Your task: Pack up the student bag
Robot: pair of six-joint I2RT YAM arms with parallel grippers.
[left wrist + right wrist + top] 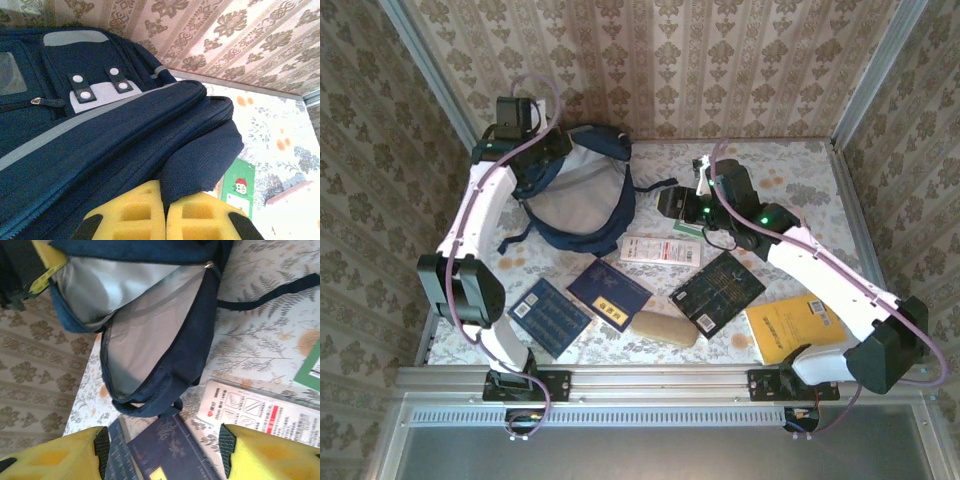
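Nearest you on the table (800, 175), the books lie in a loose row, from the yellow book (798, 330) on the right to the navy book (608, 293) left of centre. Just beyond the row, the white booklet (660, 250) lies with its long axis running left to right. Your right fingers (270, 450) hang above those last two, spread wide and empty. The right arm reaches in from the near right with its elbow bent, and it is the nearer arm to most of the books. From those fingers the student bag (575, 195) lies to the far left, its mouth gaping upward with pale lining showing. At its far left edge your left fingers (140, 212) are pinched shut on a fold of the bag's fabric, the left arm stretched up the left side.
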